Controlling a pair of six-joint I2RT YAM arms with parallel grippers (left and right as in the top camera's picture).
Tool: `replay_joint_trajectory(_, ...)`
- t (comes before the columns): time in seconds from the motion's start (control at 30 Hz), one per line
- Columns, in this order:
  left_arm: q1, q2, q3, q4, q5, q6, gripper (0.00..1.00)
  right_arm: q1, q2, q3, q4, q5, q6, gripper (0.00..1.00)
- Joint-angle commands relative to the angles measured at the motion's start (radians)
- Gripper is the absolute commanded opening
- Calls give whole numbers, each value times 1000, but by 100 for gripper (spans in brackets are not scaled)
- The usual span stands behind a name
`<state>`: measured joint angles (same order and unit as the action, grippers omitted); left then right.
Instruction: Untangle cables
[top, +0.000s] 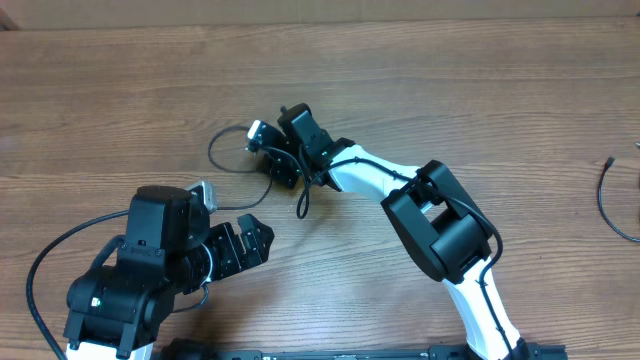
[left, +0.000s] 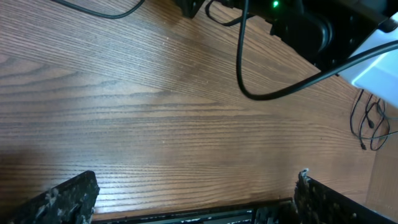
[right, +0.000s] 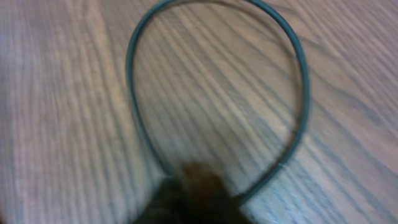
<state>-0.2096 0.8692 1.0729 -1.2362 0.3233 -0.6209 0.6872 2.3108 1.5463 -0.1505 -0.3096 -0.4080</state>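
The cable loop (top: 211, 150) is between the closing fingers of the right gripper (top: 264, 152). Near the loop, the left gripper (top: 250, 240) is held wide open and empty.

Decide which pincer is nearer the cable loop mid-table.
Right. The right pincer is at the loop, closing on its end; the left pincer hangs open, apart from it, nearer the robot's side.
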Motion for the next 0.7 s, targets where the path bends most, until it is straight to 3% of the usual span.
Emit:
replay_joint_trajectory(0.0,0,0,-4,-5,18,23,100,-2,7,-29,-19,110,15,4)
replay_joint_trajectory(0.2,0,0,-4,-6,18,23,100,-28,3,26,10,111,34,4)
replay_joint_trajectory(0.67,0,0,-4,-6,14,37,100,-118,-162,226,-195,111,46,4)
